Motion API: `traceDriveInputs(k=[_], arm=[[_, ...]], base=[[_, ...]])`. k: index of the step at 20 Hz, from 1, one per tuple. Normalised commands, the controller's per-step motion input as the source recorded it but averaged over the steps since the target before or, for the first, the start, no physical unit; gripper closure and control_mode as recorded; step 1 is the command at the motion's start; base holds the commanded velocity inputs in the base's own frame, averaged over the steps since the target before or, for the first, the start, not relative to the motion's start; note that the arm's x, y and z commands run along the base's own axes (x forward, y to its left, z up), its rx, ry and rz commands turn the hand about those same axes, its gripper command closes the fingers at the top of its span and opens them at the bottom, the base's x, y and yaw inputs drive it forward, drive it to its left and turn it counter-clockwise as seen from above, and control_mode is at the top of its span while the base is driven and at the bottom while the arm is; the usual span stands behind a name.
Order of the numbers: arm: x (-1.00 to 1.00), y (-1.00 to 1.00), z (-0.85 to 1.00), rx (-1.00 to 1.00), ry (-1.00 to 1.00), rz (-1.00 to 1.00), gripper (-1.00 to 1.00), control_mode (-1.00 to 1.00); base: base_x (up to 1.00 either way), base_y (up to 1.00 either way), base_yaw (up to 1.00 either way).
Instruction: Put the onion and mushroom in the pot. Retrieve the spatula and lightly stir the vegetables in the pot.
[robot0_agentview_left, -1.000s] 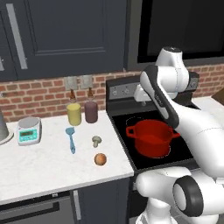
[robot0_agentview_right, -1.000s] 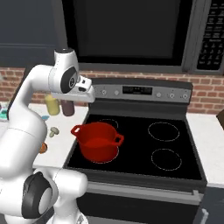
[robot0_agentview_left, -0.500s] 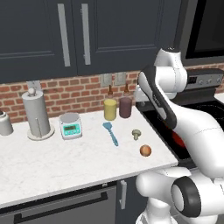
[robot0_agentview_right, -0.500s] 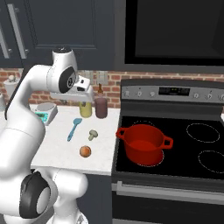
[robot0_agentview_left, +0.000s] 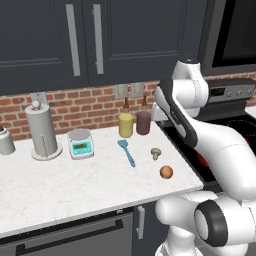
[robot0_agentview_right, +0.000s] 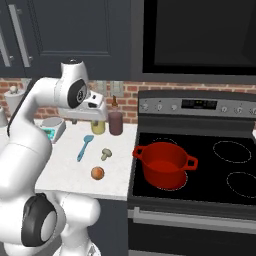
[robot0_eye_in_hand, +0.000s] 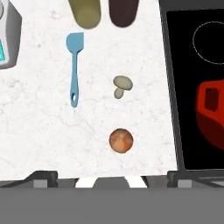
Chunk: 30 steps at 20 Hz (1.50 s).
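Orange-brown onion (robot0_eye_in_hand: 120, 140) on white table (robot0_eye_in_hand: 39, 131) near front edge, mushroom (robot0_eye_in_hand: 122, 85) just behind, spatula (robot0_eye_in_hand: 75, 65) further left, red pot (robot0_agentview_right: 165, 163) empty on stove. Onion probably light, smooth, prone to rolling: pinch across middle. End effector (robot0_agentview_right: 98, 104) high above table, open or closed: cannot tell.

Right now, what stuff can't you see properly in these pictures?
- Pot: hand view's right edge cuts it off; in the left base view the arm hides it.
- Hand: in the hand view, fingertips sit at the bottom edge, so open or shut is unclear.
- Scale: display too small to read.
- Two jars: hand view's top edge cuts them.
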Motion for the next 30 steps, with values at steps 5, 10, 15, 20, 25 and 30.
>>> traceDriveInputs(k=[5, 10, 15, 20, 25, 30], arm=[[0.10, 0.00, -0.66, -0.02, 0.14, 0.00, -1.00, -1.00], [0.17, 0.00, -0.72, 0.00, 0.01, 0.00, -1.00, -1.00], [0.32, 0.01, -0.71, 0.00, 0.00, 0.00, -1.00, -1.00], [0.58, 0.00, -0.61, -0.07, 0.00, -0.04, -1.00, -1.00], [0.47, 0.00, -0.43, -0.03, 0.00, -0.03, -1.00, -1.00], [0.25, 0.00, -0.27, 0.00, 0.00, 0.00, -1.00, -1.00]], base=[[0.00, 0.00, 0.00], [0.00, 0.00, 0.00], [0.00, 0.00, 0.00], [0.00, 0.00, 0.00], [0.00, 0.00, 0.00], [0.00, 0.00, 0.00]])
